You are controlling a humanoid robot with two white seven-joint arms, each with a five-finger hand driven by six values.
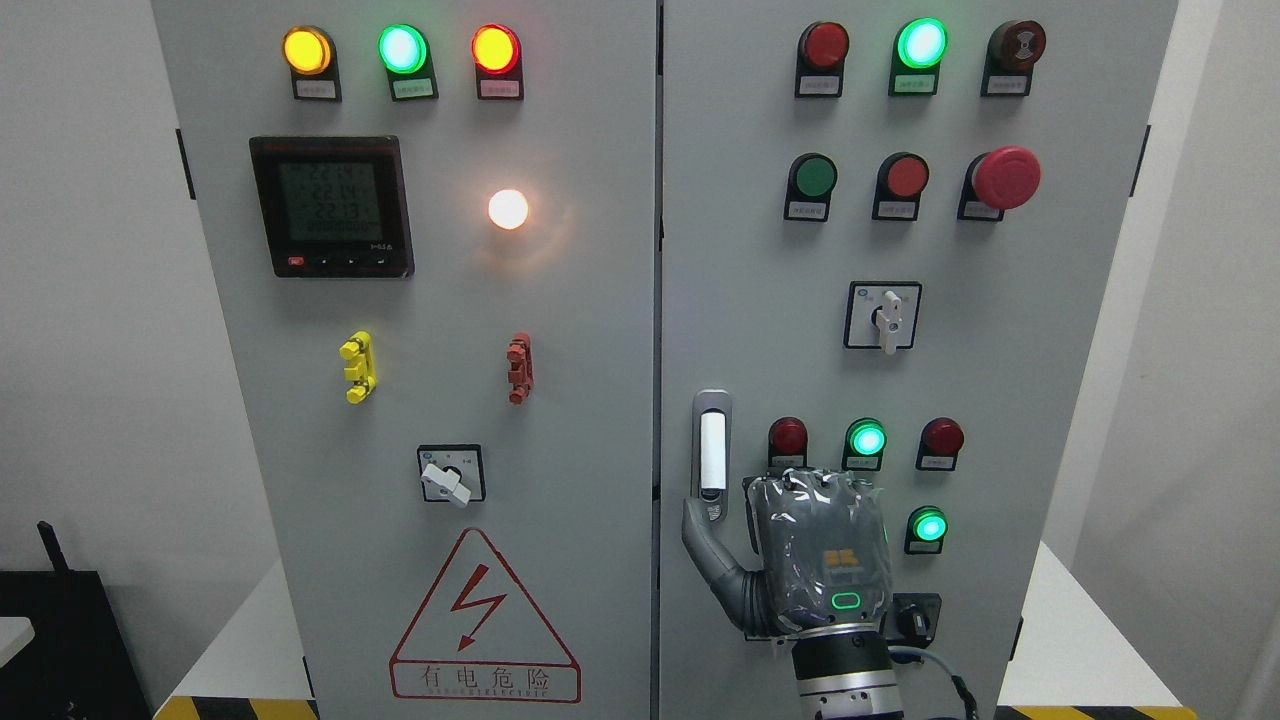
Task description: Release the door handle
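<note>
Squarely ahead stood a tall grey steel control cabinet (600, 420) with two doors, its seam running down the middle of the head view. On the left door hung a black-framed digital meter (331, 206) with a dim green display, and low on that same door a red-outlined triangular warning sign (484, 620) with a lightning bolt and Chinese characters. The robot's right hand (815, 555), grey and wrapped in clear plastic film with a small green light at the wrist, rose from the bottom edge right of the middle, its back toward the camera. Its fingers (810, 490) were curled away toward the right door, and their tips could not be seen, so whether they pressed on anything could not be told. Its thumb (705, 545) stretched up and to the left, the tip reaching the lower end of the door handle; no grasp around the handle showed. That white-barred silver door handle (712, 455) sat upright in its recess near the left edge of the right door, just beside the seam and just left of the hand. A big red mushroom-shaped stop button (1005, 178) jutted from the upper right. Smaller still, a white-knobbed rotary selector switch (884, 317) pointed down above the hand, and a lit round green indicator lamp (866, 439) glowed just above the knuckles.
</note>
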